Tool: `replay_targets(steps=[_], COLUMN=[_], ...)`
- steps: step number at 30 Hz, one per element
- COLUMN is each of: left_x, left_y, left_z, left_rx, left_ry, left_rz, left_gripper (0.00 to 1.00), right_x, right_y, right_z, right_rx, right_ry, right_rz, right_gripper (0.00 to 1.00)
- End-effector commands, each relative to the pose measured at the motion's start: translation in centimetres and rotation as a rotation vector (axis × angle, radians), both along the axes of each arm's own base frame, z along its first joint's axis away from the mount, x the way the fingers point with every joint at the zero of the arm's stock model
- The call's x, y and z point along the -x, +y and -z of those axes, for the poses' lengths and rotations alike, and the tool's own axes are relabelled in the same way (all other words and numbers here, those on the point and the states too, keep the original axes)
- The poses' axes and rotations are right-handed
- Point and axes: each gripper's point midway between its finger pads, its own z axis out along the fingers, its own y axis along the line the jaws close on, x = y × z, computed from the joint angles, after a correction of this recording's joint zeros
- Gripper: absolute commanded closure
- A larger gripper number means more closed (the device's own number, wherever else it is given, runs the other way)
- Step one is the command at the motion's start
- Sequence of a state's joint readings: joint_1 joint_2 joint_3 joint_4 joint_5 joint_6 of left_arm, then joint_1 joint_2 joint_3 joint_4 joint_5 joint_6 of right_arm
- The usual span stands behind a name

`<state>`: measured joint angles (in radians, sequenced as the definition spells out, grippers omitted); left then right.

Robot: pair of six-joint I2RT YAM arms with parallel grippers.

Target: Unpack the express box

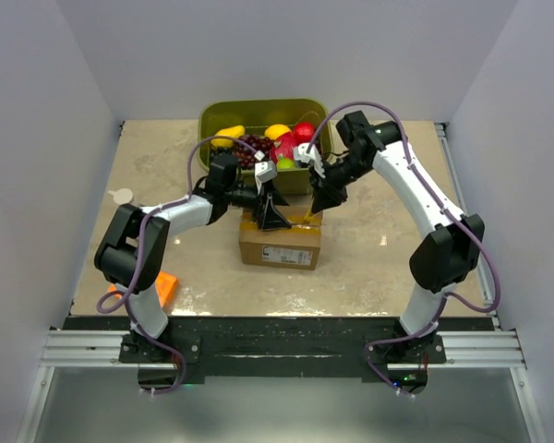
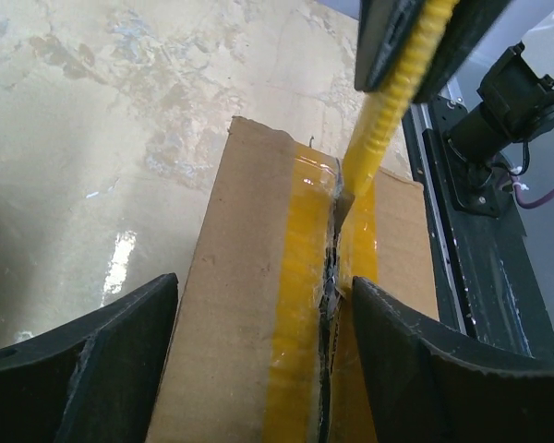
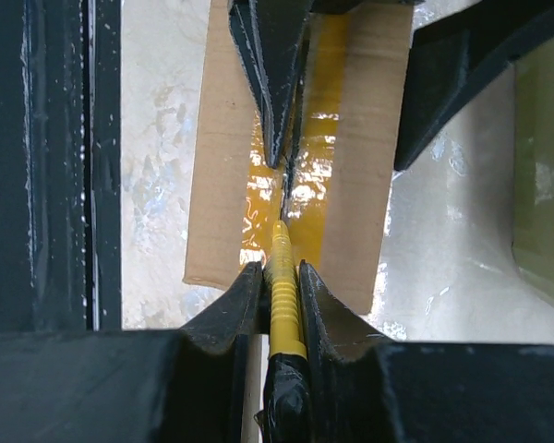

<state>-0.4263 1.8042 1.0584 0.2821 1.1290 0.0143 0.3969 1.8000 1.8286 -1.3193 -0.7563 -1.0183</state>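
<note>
The express box point(image 1: 280, 242), brown cardboard with a white label on its near side, sits mid-table. Glossy yellow-tan tape point(image 2: 300, 277) runs along its top seam, which is slit open from the knife tip towards the left wrist camera. My left gripper point(image 1: 273, 214) is open over the box top point(image 2: 240, 305), its jaws on either side of the tape and seam; its fingers point(image 3: 270, 74) also show in the right wrist view. My right gripper point(image 3: 279, 268) is shut on a yellow ribbed knife point(image 3: 284, 305). The knife point(image 2: 379, 129) has its blade tip in the seam near the box's right end.
A green bin point(image 1: 212, 115) of toy fruit stands just behind the box, and its wall point(image 3: 545, 185) shows in the right wrist view. A flat orange box point(image 1: 166, 286) lies by the left arm's base. A small white disc point(image 1: 120, 196) lies at far left. The black rail point(image 2: 480, 258) runs along the near edge.
</note>
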Motion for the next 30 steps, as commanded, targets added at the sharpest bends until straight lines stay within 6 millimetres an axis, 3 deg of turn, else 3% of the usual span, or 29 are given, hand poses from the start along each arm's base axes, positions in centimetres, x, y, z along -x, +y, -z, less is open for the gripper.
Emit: replay_targets(steps=[1, 17, 19, 26, 30], left_x=[0.3, -0.7, -0.8, -0.8, -0.7], left_y=[0.2, 0.8, 0.8, 0.8, 0.8], left_z=[2.0, 3.3, 3.4, 3.8, 3.9], left_rx=[-0.022, -0.091, -0.098, -0.103, -0.104], left_ry=[0.060, 0.041, 0.036, 0.039, 0.041], left_rz=[0.012, -0.054, -0.059, -0.062, -0.058], left_gripper=[0.21, 0.27, 0.28, 0.28, 0.28], right_x=[0.7, 2.5, 1.9, 2.1, 0.3], right_y=[-3.3, -5.6, -5.6, -5.9, -5.1], right_z=[-2.4, 0.2, -0.6, 0.8, -0.4], right_rx=[-0.024, 0.055, 0.029, 0.030, -0.026], right_ry=[0.075, 0.134, 0.072, 0.063, 0.017], right_rz=[0.106, 0.281, 0.346, 0.400, 0.440], right_gripper=[1.00, 1.00, 1.00, 1.00, 1.00])
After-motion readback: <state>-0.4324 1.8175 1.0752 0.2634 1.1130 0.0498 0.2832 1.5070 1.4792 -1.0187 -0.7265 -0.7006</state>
